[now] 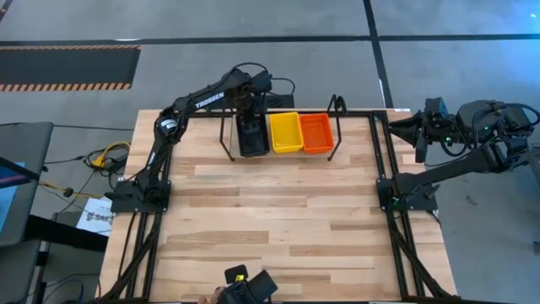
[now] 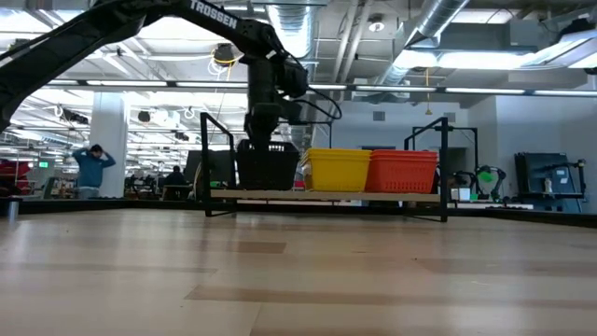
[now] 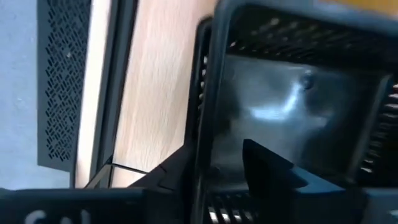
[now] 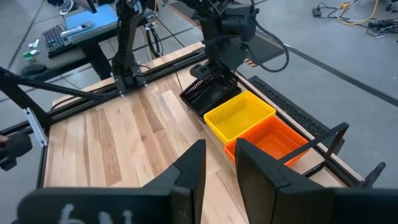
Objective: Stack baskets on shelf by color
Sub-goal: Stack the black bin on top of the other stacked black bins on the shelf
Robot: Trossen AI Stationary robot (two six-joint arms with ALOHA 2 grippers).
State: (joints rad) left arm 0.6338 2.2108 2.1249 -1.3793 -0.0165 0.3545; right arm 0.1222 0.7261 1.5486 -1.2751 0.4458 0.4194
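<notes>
The shelf [image 1: 226,135] stands at the table's [image 1: 278,219] far edge, with three stacks of baskets side by side on it: black [image 1: 252,138] at the left end, yellow [image 1: 285,133] in the middle, red [image 1: 316,133] at the right end, each touching its neighbour. The left gripper [image 1: 247,108] is directly over the black stack, at its far wall. In the left wrist view one finger [image 3: 273,171] reaches down inside the top black basket [image 3: 292,112] and the other sits outside its wall, so the rim lies between the jaws. The jaws look parted with the wall loose between them, though the close, dim view makes contact hard to judge. The right gripper [image 4: 217,163] waits off the table's right edge, well apart from the shelf, its jaws a little apart and holding nothing.
</notes>
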